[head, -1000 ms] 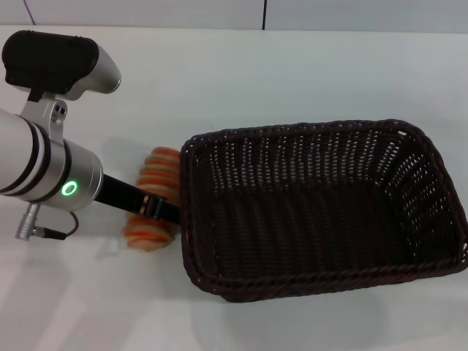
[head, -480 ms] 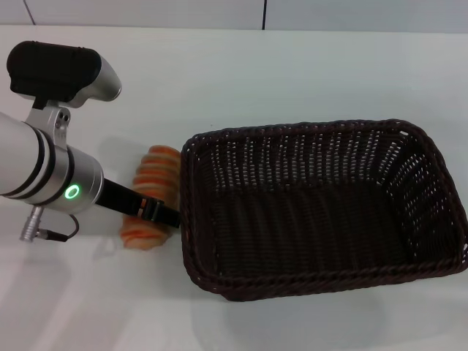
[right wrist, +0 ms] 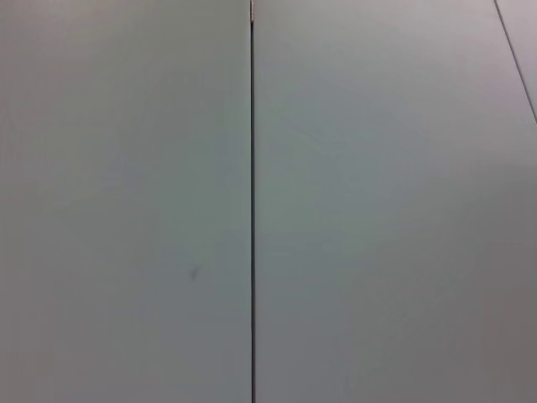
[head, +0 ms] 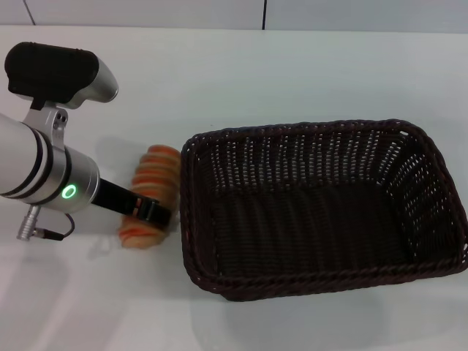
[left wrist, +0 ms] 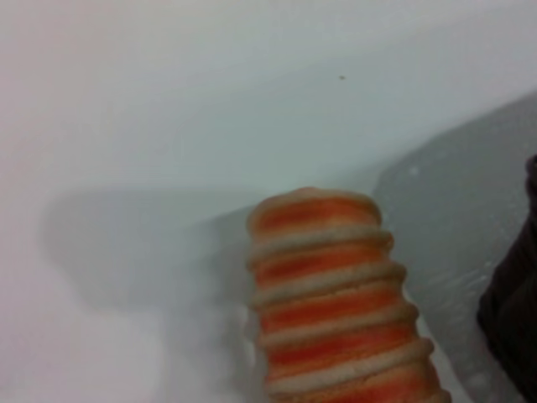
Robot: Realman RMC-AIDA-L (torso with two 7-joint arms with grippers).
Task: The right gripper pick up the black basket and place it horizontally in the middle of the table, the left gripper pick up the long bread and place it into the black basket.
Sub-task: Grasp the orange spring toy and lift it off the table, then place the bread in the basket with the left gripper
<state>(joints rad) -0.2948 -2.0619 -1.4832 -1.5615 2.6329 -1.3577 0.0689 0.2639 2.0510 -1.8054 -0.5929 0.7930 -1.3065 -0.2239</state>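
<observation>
Left gripper (head: 150,210), shifted slightly left, straddles the long bread (head: 149,196) beside the black basket (head: 322,205); fingers open; loaf likely light, soft—grasp mid-length.

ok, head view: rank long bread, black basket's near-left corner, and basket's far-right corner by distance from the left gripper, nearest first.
1. long bread: directly at the left gripper, whose black fingers lie across it, just left of the basket.
2. Near-left corner of the black basket: right of the gripper and a bit toward the robot.
3. Far-right corner: across the whole basket, on the robot's right.
</observation>
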